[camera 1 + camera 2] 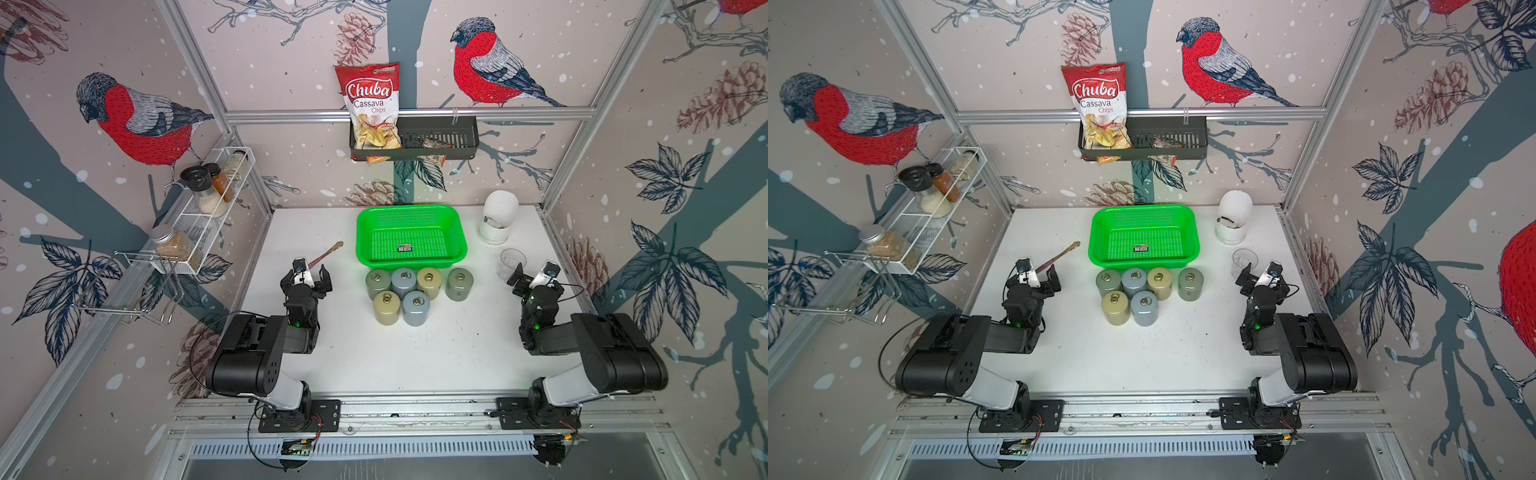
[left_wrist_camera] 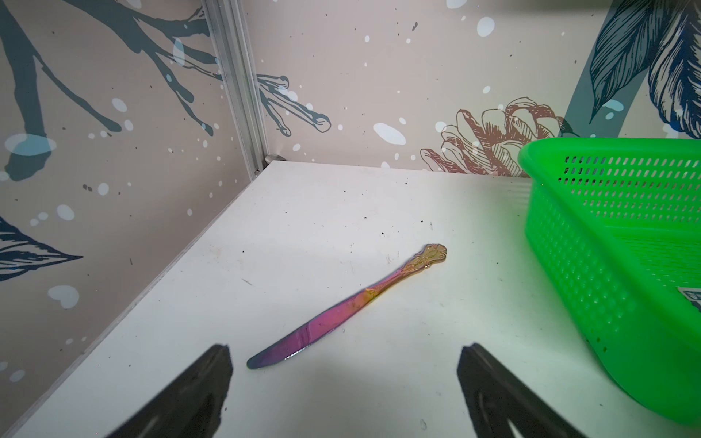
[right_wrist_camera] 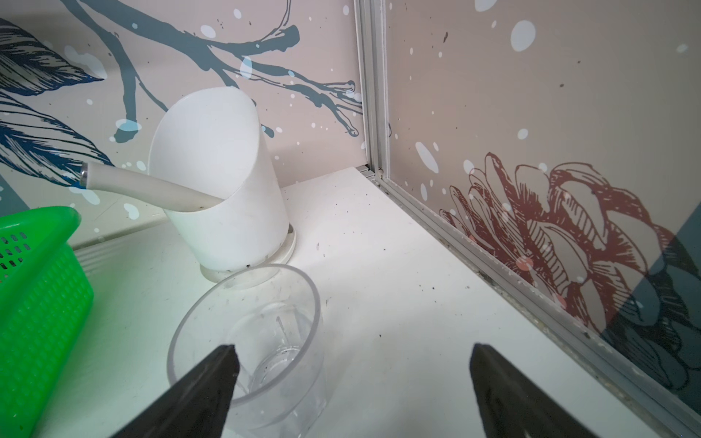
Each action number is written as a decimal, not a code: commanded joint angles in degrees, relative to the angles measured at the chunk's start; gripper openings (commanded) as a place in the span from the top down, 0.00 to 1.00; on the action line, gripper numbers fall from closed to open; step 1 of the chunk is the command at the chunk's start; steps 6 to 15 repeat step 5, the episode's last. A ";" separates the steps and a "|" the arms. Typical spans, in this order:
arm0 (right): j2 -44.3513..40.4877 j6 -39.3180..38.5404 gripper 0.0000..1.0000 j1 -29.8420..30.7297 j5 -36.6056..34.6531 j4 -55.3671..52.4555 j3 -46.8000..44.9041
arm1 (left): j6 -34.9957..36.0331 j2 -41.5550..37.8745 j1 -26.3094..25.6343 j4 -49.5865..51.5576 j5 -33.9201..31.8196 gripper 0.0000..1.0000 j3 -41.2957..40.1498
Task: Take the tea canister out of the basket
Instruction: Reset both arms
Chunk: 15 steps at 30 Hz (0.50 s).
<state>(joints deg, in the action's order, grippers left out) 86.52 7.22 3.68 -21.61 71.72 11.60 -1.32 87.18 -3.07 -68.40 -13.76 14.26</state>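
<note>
basket [image 1: 409, 220]: glossy green plastic, perforated
tea canisters [image 1: 404, 284]: matt, smooth sides; metal ring tops
knife [image 2: 341, 314]: polished iridescent metal
bench [image 1: 415, 357]: matt white, speckled
cup [image 3: 288, 341]: clear plastic

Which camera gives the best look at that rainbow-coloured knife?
The left wrist view: the knife lies whole and close. Both top views show it small, blade end hidden behind the left arm. The right wrist view misses it.

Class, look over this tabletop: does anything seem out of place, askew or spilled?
A knife lies loose and slantwise on the table beside the basket, while another utensil leans in the white holder. Small dark specks dot the table. Nothing is tipped: the six canisters stand upright.
</note>
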 commanded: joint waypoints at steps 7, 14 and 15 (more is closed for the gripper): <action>-0.01 -0.87 0.00 0.07 -1.24 1.18 0.09 | -0.35 -0.16 0.35 -0.17 -0.07 0.03 0.16; -0.01 -0.87 0.00 0.07 -1.24 1.18 0.09 | -0.35 -0.16 0.35 -0.17 -0.07 0.03 0.16; -0.01 -0.87 0.00 0.07 -1.24 1.18 0.09 | -0.35 -0.16 0.35 -0.17 -0.07 0.03 0.16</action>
